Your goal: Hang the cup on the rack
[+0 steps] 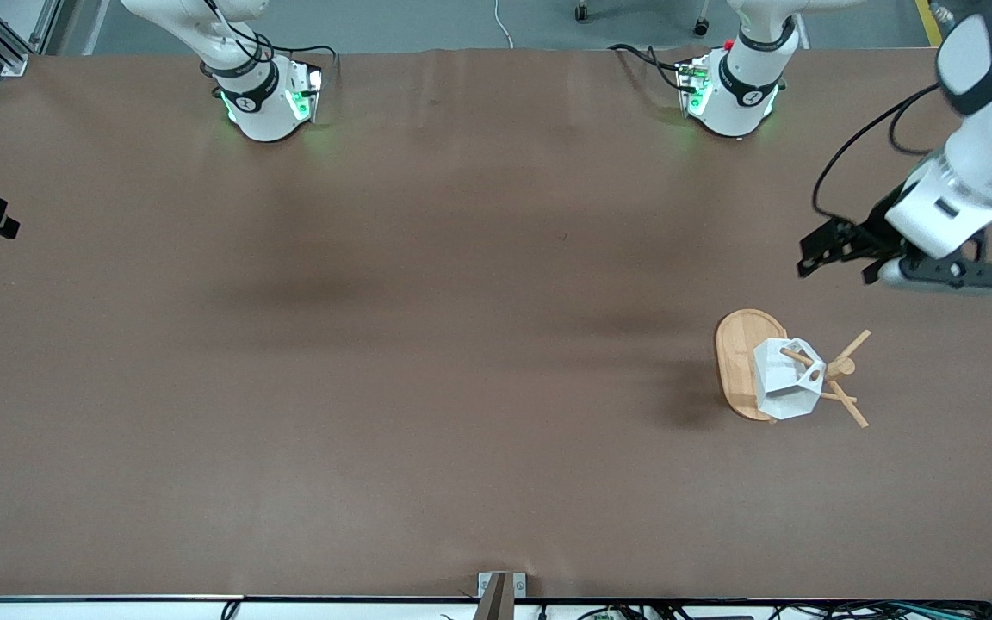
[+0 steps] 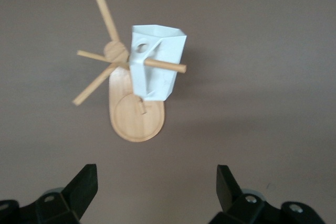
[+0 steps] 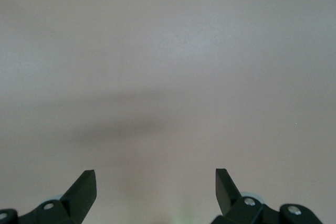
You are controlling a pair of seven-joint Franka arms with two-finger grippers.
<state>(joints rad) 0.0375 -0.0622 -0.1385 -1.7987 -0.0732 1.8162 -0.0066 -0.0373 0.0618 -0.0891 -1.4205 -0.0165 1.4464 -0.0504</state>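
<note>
In the front view, the light bamboo mug rack (image 1: 750,366), with an oval flat base, a central post and thin angled pegs, stands on the brown table (image 1: 427,344) toward the left arm's end, at about four o'clock from the table's middle. The small white faceted cup (image 1: 784,379) hangs on the rack: one peg passes through the round hole of its handle, and the cup's body is over the oval base. The left gripper (image 1: 832,250) is in the air over bare table, at about one o'clock from the rack and apart from it; its black fingers are spread and hold nothing. Only the lower part of the right arm (image 1: 259,90) shows in this view, at about eleven o'clock from the table's middle; this arm waits. In the left wrist view, the cup (image 2: 157,61) hangs from a peg (image 2: 165,65) that goes through the handle hole, and the rack's base (image 2: 136,119) lies under it. The two fingertips (image 2: 84,184) of the left gripper (image 2: 156,187) stand wide apart, released, with the rack at twelve o'clock from them and not touching. In the right wrist view, the right gripper (image 3: 155,187) is also released, its fingertips (image 3: 226,184) wide apart over plain table surface, grasping nothing.
</note>
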